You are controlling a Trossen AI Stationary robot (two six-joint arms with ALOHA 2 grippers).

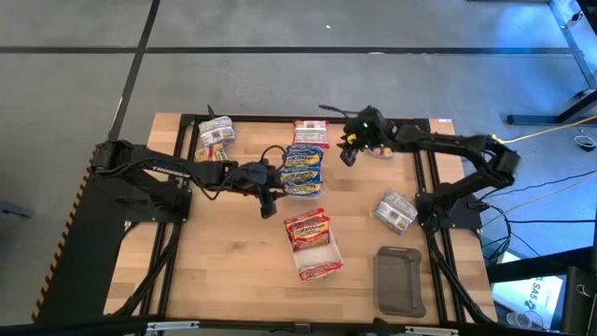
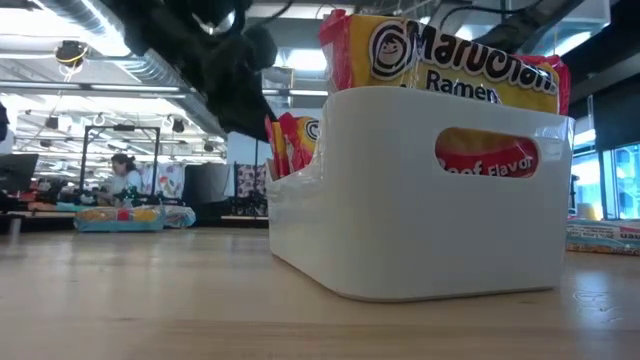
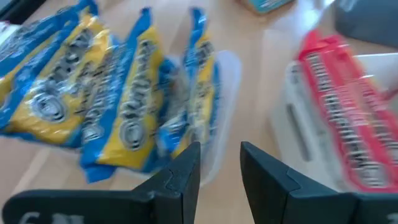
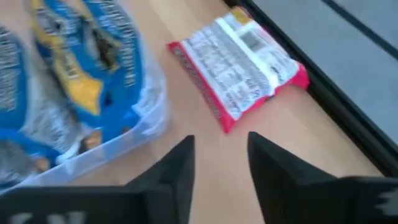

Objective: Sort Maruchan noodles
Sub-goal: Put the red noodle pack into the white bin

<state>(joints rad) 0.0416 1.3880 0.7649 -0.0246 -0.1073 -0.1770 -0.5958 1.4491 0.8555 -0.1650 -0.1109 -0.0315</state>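
Sorting underway; packets lie in groups on the desk (image 1: 224, 252). Far-left corner: one silver packet (image 1: 215, 132), loose. Left gripper (image 1: 270, 199) sits mid-desk, just beside the blue packets (image 1: 302, 168) standing in a clear tray (image 3: 219, 118); its jaws stand a little apart, nothing between them. Red packets partly fill the white tray (image 1: 317, 257) toward the near edge. A red packet (image 1: 310, 132) lies flat at the far edge, label side down. Right gripper (image 1: 347, 152) hangs near it, jaws part open, empty, touching nothing. Judgement: step in hand is picking that red packet. Best to drop squarely over its short width, pinch the crinkly edge, lift clear of the clear tray. Another silver packet (image 1: 395, 210) waits near the right edge, a grey tray (image 1: 399, 280) on its near side.
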